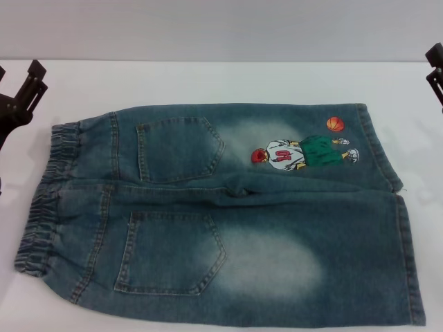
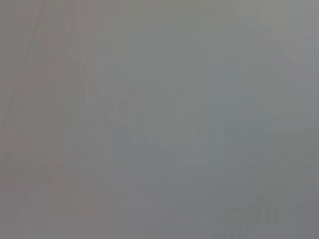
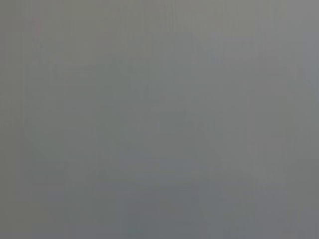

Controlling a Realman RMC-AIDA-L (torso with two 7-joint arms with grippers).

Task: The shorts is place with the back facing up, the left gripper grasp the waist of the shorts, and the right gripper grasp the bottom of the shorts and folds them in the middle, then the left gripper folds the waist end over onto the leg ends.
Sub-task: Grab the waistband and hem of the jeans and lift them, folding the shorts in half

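1. One pair of denim shorts (image 1: 221, 214) fills the middle of the head view, spread flat on the white table (image 1: 228, 79), back pockets up, waist at frame left.
2. Left gripper (image 1: 21, 97) sits at the left edge, right gripper (image 1: 436, 72) at the right edge; the left one is parted, but whether the right one is, I cannot tell.
3. Both wrist views show only plain grey.

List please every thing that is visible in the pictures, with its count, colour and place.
shorts: one, blue denim, spread flat across the table, waist toward the robot's left
back pockets: two, blue denim, near the waist
cartoon print: one, red, green and white with an orange ball, on the far leg
table: one, white, under the shorts
left gripper: one, black, at the left edge, apart from the shorts
right gripper: one, black, at the right edge
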